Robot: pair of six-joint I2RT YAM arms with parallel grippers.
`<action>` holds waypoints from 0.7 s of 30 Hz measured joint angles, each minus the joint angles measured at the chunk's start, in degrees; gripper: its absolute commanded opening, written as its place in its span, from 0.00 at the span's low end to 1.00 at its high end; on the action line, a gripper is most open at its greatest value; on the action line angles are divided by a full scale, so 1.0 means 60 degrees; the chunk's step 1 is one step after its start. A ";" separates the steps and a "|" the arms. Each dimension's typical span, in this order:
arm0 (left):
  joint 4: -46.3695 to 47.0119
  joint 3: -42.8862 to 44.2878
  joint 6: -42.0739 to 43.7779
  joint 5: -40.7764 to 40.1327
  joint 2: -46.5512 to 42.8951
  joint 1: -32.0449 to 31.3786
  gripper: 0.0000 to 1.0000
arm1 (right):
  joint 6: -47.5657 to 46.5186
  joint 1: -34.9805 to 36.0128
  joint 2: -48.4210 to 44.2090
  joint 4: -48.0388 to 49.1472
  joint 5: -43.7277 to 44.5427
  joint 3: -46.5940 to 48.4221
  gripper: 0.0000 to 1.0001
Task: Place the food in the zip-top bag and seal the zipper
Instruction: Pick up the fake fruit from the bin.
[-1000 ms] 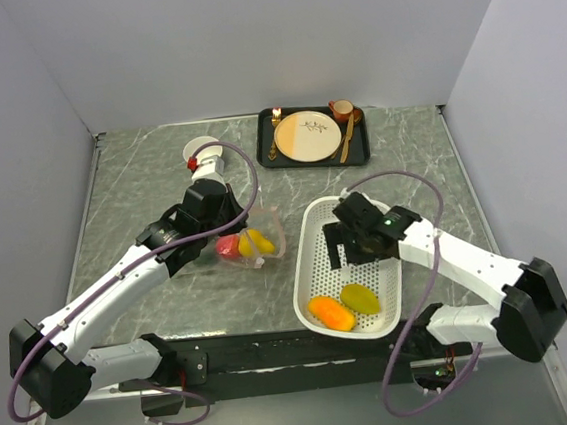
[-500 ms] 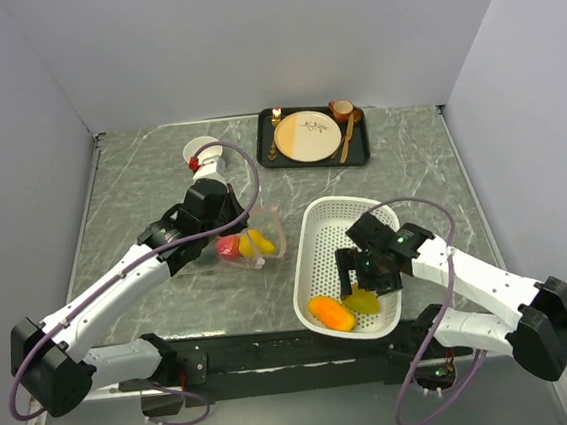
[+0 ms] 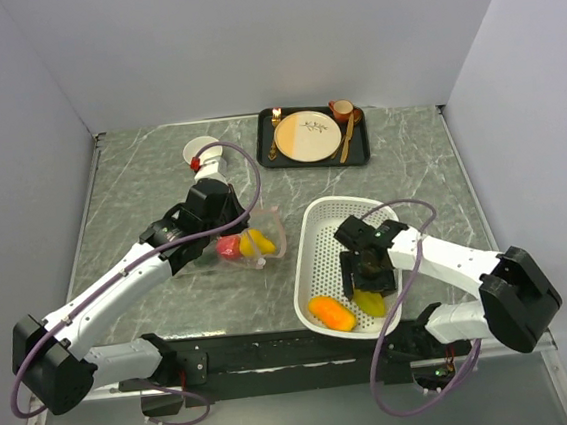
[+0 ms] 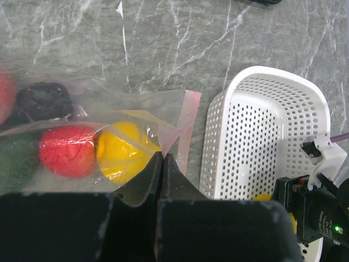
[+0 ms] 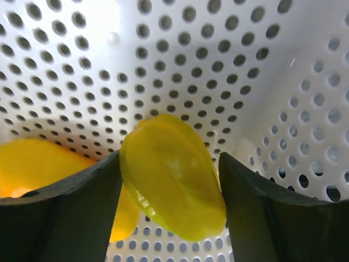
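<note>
The zip-top bag lies left of the white basket and holds a red strawberry, a yellow piece, a dark avocado and something green. My left gripper is shut on the bag's mouth edge by the pale pink zipper; in the top view it is at the bag's back edge. My right gripper is open inside the basket, its jaws on either side of a yellow-green piece. An orange-yellow piece lies beside it. Both pieces show in the top view, the yellow-green and the orange.
A dark tray with a plate, a cup and cutlery stands at the back. A small white bowl sits at the back left. The basket's perforated walls close in around my right gripper.
My right gripper has moved from the basket's middle towards its near end and down around the yellow-green piece. My left gripper and the bag have stayed put.
</note>
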 measured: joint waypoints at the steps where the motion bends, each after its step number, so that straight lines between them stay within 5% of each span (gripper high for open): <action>1: -0.0004 0.0000 0.0004 -0.0004 0.0000 0.0000 0.01 | 0.0015 -0.0004 0.0055 0.0062 0.0066 0.0040 0.58; 11: 0.0000 0.0000 0.0004 -0.0004 0.0004 0.0004 0.01 | -0.0361 -0.0648 0.0576 0.0772 0.0357 0.0426 0.17; 21: 0.0004 0.0004 0.0004 0.0000 0.0047 0.0004 0.01 | -0.0896 -0.1009 0.0601 0.0790 0.0827 0.1683 0.16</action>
